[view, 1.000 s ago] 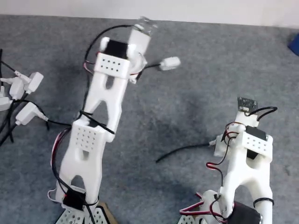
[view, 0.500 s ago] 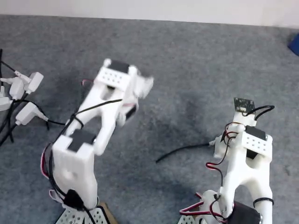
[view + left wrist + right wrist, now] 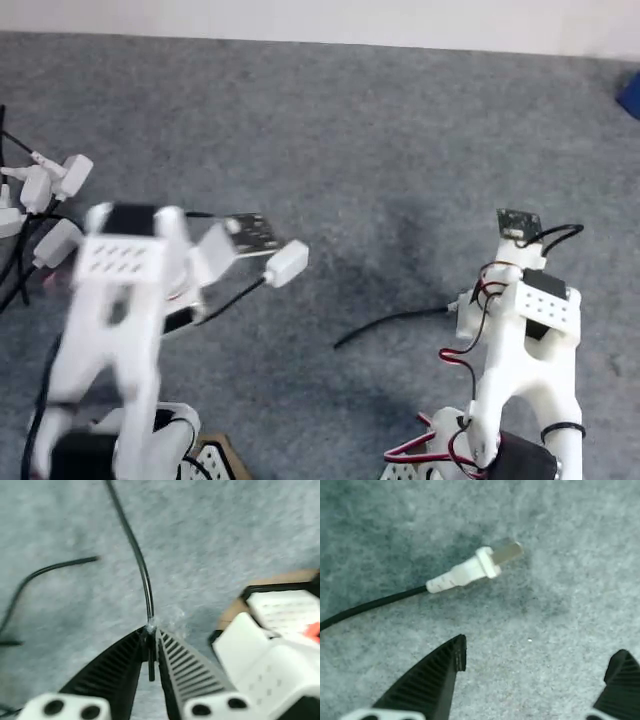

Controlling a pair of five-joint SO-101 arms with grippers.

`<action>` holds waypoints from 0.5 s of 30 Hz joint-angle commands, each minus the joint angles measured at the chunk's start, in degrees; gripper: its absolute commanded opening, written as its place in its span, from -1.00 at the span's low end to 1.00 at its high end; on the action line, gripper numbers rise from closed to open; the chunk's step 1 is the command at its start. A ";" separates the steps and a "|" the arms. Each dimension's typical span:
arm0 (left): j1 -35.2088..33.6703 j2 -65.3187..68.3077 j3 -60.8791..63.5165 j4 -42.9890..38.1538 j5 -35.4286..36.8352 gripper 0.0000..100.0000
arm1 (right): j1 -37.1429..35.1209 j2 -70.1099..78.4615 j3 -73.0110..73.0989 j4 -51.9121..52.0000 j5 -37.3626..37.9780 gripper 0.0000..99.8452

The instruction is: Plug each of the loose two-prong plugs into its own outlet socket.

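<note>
Surface (image 3: 560,525) was grey, fuzzy, matt, cloth-like pile. Plug (image 3: 465,571) was smooth white plastic, prongs (image 3: 507,552) dull metal. Cord (image 3: 135,550) was black, smooth. Right pincer (image 3: 540,650) fingers (image 3: 435,675) were black ribbed matt plastic.

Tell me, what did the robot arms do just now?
The left claw, shut on the black cable, pulled back from the far side to the near side, dragging the cable's white end piece along. The right claw, open, and the loose plug near it stayed put.
</note>
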 commanded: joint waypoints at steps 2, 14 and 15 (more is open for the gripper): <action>-10.77 -6.20 4.70 -6.68 -6.68 -0.99 | -2.15 -1.98 -0.57 0.66 0.18 -0.17; -18.42 -6.73 5.93 -18.81 -6.95 -0.36 | -3.82 -1.98 -0.40 0.66 0.09 -0.17; -18.42 -6.73 4.97 -18.73 -6.68 -0.38 | -3.82 -1.98 -0.40 0.66 0.09 -0.17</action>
